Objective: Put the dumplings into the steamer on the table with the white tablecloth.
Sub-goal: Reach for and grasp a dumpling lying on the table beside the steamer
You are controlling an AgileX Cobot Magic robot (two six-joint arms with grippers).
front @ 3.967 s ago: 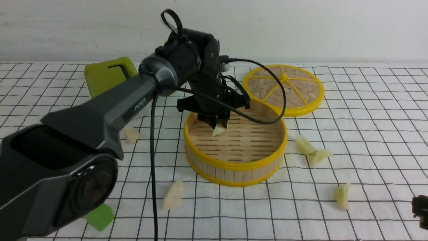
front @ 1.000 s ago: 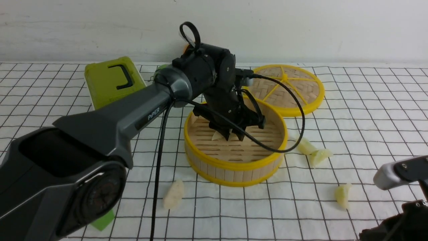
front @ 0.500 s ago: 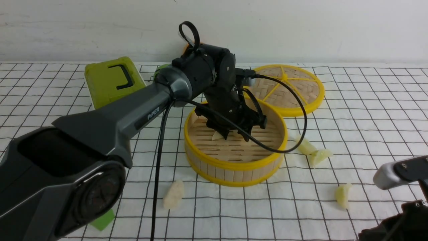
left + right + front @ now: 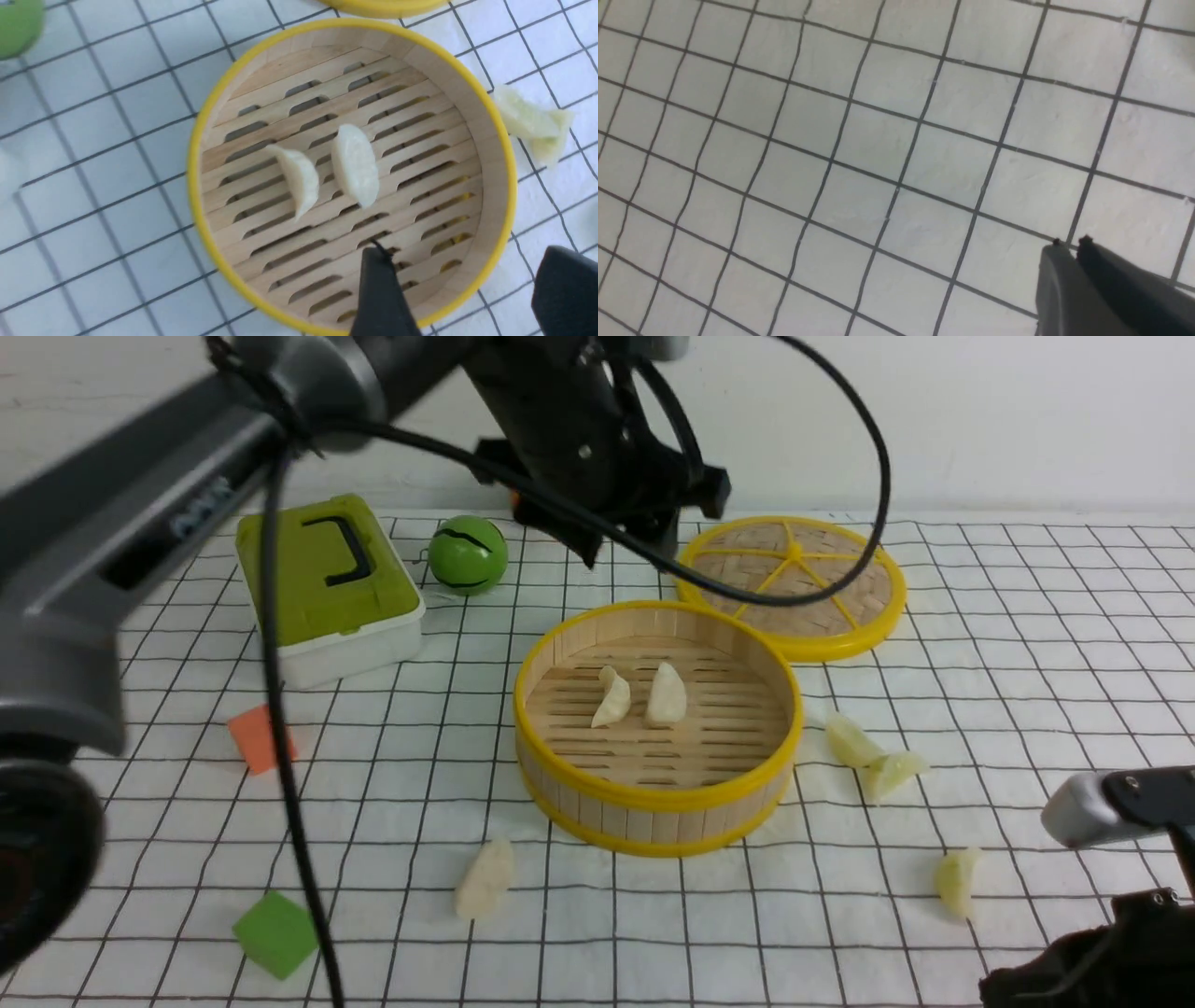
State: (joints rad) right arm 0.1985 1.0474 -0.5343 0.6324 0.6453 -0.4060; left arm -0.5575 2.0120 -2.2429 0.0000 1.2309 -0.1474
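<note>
– Well, what takes up the most room?
– The table with the white tablecloth (image 4: 1027, 644), gridded in thin black lines, fills the front view. The left arm (image 4: 140, 523) reaches in over its left side. The left gripper (image 4: 630, 549) hangs above the steamer (image 4: 653, 798) with its jaws spread wide and nothing between them. In the left wrist view its dark fingers (image 4: 383, 294) stand well apart over the basket.
– And the steamer itself?
– It stands upright in the middle of the table, uncovered. Its woven lid (image 4: 822, 588) lies flat just behind it to the right; whether the two touch cannot be told. A green box (image 4: 322, 574) with a black handle sits at the far left.
– What about the other arm?
– The right gripper (image 4: 1071, 242) is over bare cloth, its fingertips almost together and holding nothing.
– Any smaller things?
– A green ball (image 4: 468, 554) sits near the box. An orange cube (image 4: 260, 738) lies left of the steamer, and a green cube (image 4: 275, 933) lies near the front left.
– Where are the dumplings?
– Two cream dumplings (image 4: 612, 696) lie side by side on the steamer's slats. A third cream dumpling (image 4: 485, 878) lies on the cloth near the basket's front. Two pale green dumplings (image 4: 851, 739) touch each other just right of the basket. A last green dumpling (image 4: 958, 881) lies nearer the front right.
</note>
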